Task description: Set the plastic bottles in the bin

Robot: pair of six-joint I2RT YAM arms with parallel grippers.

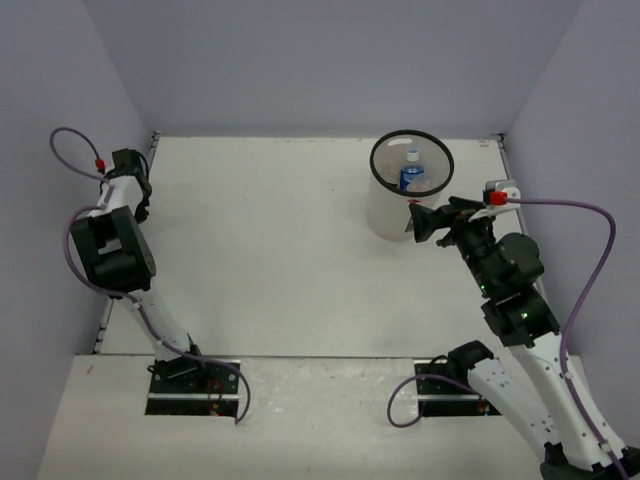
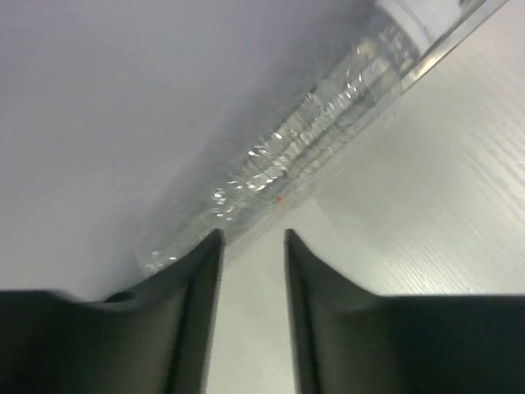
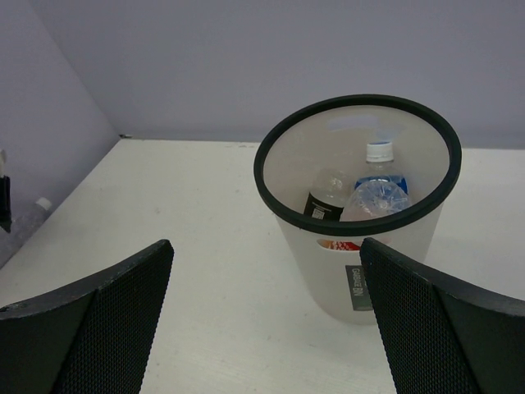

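Note:
A plain clear plastic bottle [image 2: 303, 139] lies along the foot of the left wall, and its white-capped end [image 3: 34, 212] shows far left in the right wrist view. My left gripper [image 2: 252, 236] is low over the table just short of it. The jaws stand a narrow gap apart with only bare table between them, and the left fingertip [image 2: 212, 246] is at the bottle's near end. The white bin [image 1: 385, 215] with a black rim [image 3: 344, 223] holds a blue-labelled bottle [image 3: 379, 185], a black-labelled one [image 3: 324, 197] and a red-white one [image 3: 338, 245]. My right gripper [image 3: 267, 245] stands wide open and empty beside the bin.
Grey walls close the table on the left, back and right. The left arm [image 1: 115, 250] is folded close against the left wall. The right arm [image 1: 505, 280] reaches toward the bin from the near right, its purple cable [image 1: 590, 260] looping beside it.

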